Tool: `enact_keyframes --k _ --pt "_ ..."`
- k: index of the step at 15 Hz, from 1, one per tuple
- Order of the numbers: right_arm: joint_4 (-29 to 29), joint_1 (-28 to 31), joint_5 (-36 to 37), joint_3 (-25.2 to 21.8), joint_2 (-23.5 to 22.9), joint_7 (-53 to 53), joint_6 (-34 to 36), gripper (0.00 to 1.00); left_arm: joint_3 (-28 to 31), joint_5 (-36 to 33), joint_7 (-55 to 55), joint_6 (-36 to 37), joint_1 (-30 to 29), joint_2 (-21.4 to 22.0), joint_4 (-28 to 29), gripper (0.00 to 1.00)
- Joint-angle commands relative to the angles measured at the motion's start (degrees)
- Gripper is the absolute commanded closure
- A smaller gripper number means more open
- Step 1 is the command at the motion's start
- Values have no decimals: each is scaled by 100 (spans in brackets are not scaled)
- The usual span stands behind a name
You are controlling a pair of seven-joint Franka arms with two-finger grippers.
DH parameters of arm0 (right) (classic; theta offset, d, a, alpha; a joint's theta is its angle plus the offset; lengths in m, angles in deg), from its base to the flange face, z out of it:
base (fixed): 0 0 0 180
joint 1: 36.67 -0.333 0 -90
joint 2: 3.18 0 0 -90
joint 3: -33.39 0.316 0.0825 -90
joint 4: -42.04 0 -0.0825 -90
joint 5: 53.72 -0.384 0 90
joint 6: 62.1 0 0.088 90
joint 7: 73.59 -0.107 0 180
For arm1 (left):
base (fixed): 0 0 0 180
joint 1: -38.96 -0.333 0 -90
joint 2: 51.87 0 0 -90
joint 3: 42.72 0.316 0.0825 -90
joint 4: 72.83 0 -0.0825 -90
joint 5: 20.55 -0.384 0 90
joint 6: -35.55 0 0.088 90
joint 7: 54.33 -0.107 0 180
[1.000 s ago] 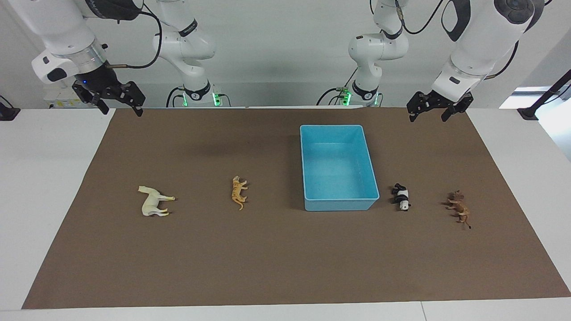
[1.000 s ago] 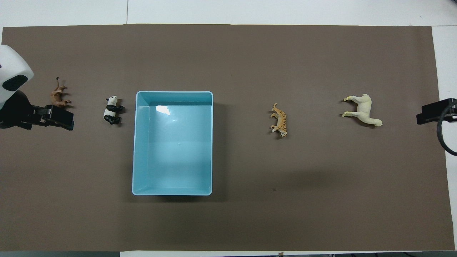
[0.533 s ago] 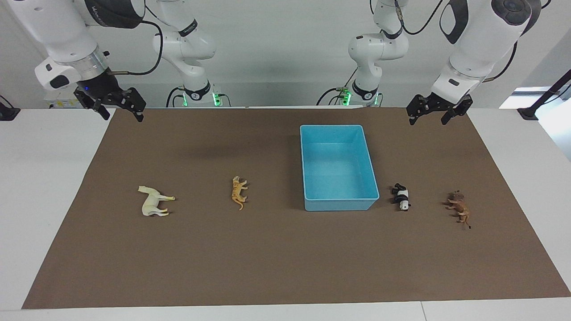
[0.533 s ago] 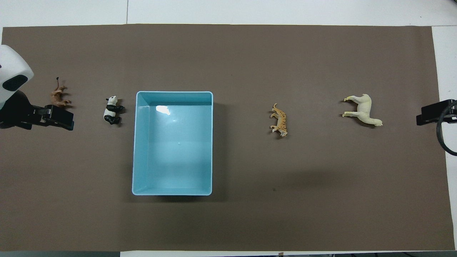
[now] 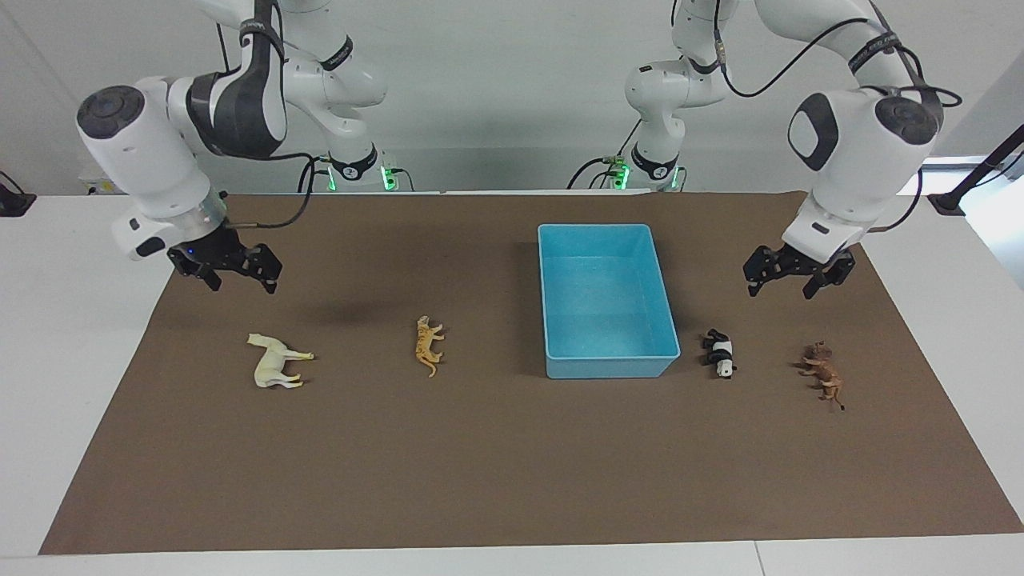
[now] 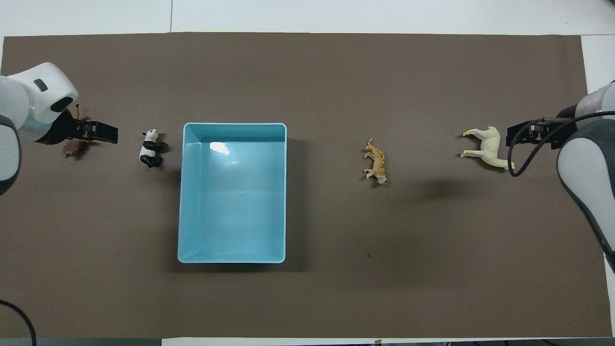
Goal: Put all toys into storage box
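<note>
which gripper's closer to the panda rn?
Left. The left gripper hangs over the mat between the panda and the lion. The right gripper is up near the horse, at the right arm's end.

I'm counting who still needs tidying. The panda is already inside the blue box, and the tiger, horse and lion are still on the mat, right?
Not quite. The panda isn't in the box; it lies on the mat beside it, as the facing view shows. The tiger, horse and lion are on the mat, as you said.

Cream-white horse (image 5: 276, 364), orange striped tiger (image 5: 429, 346), black-and-white panda (image 5: 721, 353), light blue box (image 5: 606, 232)
</note>
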Motion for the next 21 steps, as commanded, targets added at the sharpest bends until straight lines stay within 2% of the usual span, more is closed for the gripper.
enact_keyframes --k 1,3,6,11,16,19,21 --pt "166 108 83 60 -259 203 -671 0 -19 -119 -67 -527 91 -317 86 0" --pt "175 100 83 60 -488 203 -1006 0 -11 -189 -67 -853 196 -422 288 0" --pt "253 100 92 60 -586 212 -1182 0 -11 -532 -58 -1127 223 -853 316 0" --pt "562 126 92 52 -620 264 -1340 0 -28 -506 178 -1250 205 -810 588 0" --pt "746 214 118 43 -1016 579 -1929 0 -37 -497 486 -1767 328 -792 1071 0" --pt "1141 205 118 34 -1087 906 -2561 0 -37 -497 478 -1803 319 -801 1116 0" --pt "1168 196 144 43 -1139 932 -2607 0 -28 -497 486 -1777 319 -801 1124 0"
